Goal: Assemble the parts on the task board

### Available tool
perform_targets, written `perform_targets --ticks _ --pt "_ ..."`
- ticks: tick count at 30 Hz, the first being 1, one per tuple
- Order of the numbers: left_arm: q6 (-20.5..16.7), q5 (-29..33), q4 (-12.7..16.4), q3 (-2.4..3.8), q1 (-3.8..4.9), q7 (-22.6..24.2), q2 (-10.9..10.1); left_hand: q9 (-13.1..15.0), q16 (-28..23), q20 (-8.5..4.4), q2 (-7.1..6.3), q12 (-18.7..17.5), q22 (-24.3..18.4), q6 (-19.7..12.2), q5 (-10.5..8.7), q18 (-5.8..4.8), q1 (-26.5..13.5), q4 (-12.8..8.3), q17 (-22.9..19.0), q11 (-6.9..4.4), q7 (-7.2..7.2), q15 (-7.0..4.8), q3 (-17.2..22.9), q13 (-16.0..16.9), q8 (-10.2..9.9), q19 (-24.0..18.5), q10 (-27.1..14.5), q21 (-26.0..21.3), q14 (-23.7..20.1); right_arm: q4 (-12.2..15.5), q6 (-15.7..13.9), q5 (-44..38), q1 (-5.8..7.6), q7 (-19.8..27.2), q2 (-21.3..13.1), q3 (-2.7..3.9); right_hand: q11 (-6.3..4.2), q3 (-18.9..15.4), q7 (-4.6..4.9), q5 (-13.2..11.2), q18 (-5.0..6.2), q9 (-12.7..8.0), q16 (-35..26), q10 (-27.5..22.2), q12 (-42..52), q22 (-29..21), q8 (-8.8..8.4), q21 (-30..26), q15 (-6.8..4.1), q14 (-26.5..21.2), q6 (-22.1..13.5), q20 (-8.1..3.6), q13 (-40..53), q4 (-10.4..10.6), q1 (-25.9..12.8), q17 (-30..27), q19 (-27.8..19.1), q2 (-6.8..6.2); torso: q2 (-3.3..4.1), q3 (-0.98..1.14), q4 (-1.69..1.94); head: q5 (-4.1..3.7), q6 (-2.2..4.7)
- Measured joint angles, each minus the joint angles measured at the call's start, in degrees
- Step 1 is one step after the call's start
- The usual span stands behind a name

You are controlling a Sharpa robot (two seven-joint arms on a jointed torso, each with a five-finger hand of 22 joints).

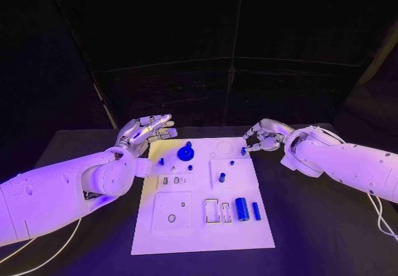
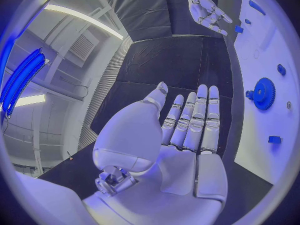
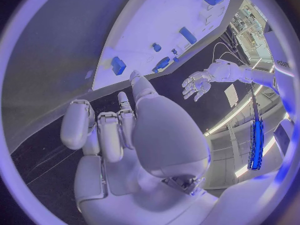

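The right hand (image 1: 264, 138) is held at the far right corner of the task board (image 1: 203, 238), with its fingers curled in over the palm and nothing seen between them. A small blue block (image 1: 244, 150) stands on the board just beside its fingertips, on the near side, and this is judged to be the part about to be taken. For a clean pick, the fingers should be opened a little before the hand is lowered, and the block should be pinched by its 2 opposite faces so that it is not tipped or pushed along the board.

The left hand (image 1: 146, 133) is held flat and spread over the far left edge of the board, holding nothing. The blue gear (image 1: 186, 153) lies just to its right, near its fingertips but not touched. This hand is best kept clear of the gear while the other works.

Counted in the head view: 1 board, 1 gear, 1 thick blue cylinder (image 1: 241, 209) and 1 thin blue rod (image 1: 256, 211) lying side by side at the near end, well apart from both hands. About 5 more small blue pieces stand around the middle and far end, though this count is uncertain, as they are very small.
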Motion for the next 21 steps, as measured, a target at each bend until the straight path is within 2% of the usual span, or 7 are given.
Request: perform_targets --ticks 7,21 --pt "0.0 0.0 -0.1 0.0 -0.01 0.0 0.0 0.0 0.0 0.0 -0.21 0.0 0.0 0.0 0.0 0.0 0.2 -0.2 0.0 0.0 0.0 0.0 -0.2 0.0 0.0 0.0 0.0 0.0 0.0 -1.0 1.6 -0.1 -0.36 0.3 0.6 -0.01 0.0 0.1 -0.07 0.0 0.0 0.2 0.0 0.0 0.2 0.0 0.6 0.0 0.0 0.0 2.0 0.0 0.0 -0.4 0.3 0.0 0.0 0.3 0.0 -0.03 -0.02 0.13 -0.08" --pt "0.1 0.0 -0.2 0.0 -0.01 0.0 0.0 0.0 0.0 0.0 -0.21 0.0 0.0 0.0 0.0 0.0 0.2 -0.2 0.0 0.0 0.0 0.0 -0.2 0.0 0.0 0.0 0.0 0.0 0.0 -2.3 3.1 -0.7 -1.61 0.2 1.6 -0.01 0.0 0.1 -0.12 0.0 0.0 0.2 0.0 0.0 0.2 0.1 0.88 0.0 0.0 0.0 2.3 0.0 -0.1 -0.4 0.3 0.0 0.0 0.33 -0.03 -0.02 -0.08 0.3 -0.34"
